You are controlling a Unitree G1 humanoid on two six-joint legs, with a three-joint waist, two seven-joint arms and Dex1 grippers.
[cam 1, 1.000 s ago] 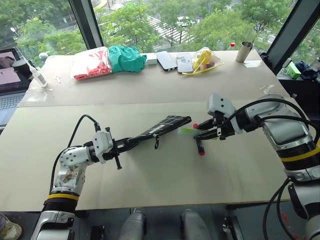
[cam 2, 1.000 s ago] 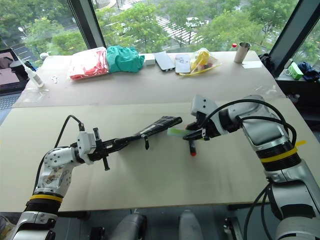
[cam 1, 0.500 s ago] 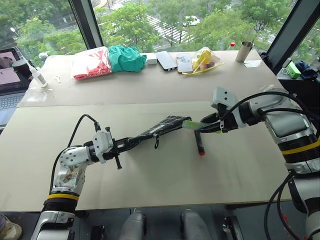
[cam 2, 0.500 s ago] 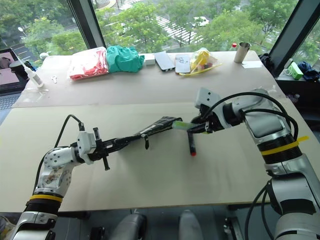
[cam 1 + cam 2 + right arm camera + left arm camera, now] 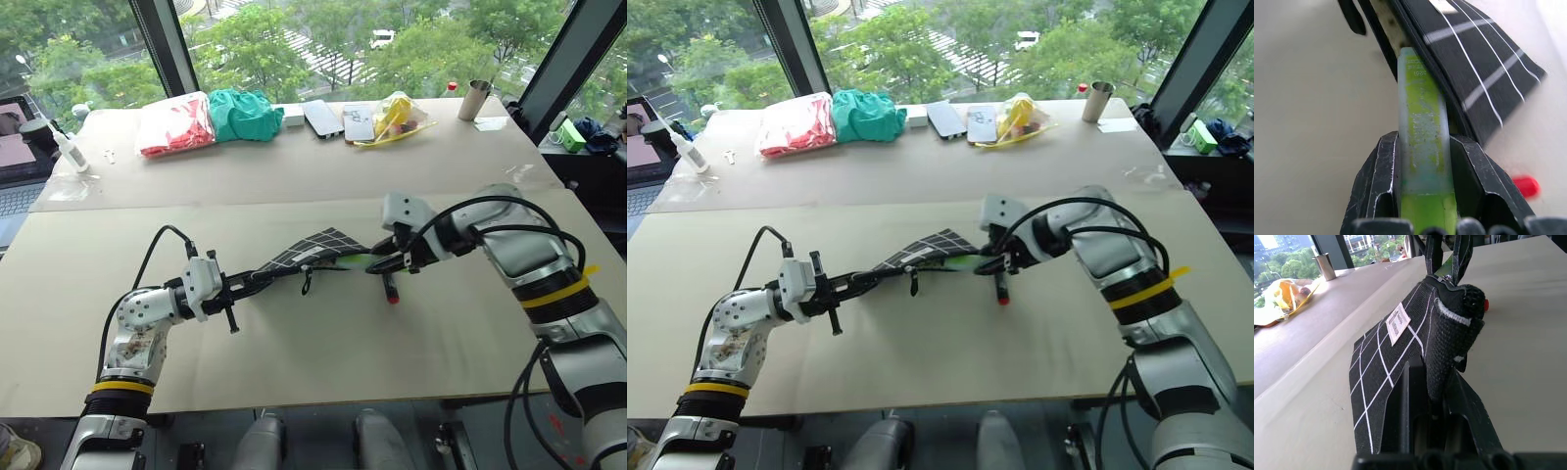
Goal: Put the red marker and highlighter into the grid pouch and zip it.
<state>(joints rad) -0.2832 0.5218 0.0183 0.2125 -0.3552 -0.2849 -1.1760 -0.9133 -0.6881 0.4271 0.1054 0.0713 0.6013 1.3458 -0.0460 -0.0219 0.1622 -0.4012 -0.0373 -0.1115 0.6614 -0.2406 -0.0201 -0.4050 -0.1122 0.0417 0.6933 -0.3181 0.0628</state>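
Highlighter at the pouch mouth
Right claw grips highlighter; left claw clamps pouch. Next: push it inside; marker waits beside.

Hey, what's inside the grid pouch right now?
The highlighter's front end sits at the grid pouch's open mouth, held by the right tool. The fabric hides the interior. The red marker lies outside on the table.

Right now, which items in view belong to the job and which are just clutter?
Job:
- black fabric pouch with white grid lines, clamped in left pincer
- chunky lime-green highlighter, gripped by right pincer, tip at the pouch mouth
- slim red-capped marker, on table

Clutter:
- red bag
- green cloth
- metal cup
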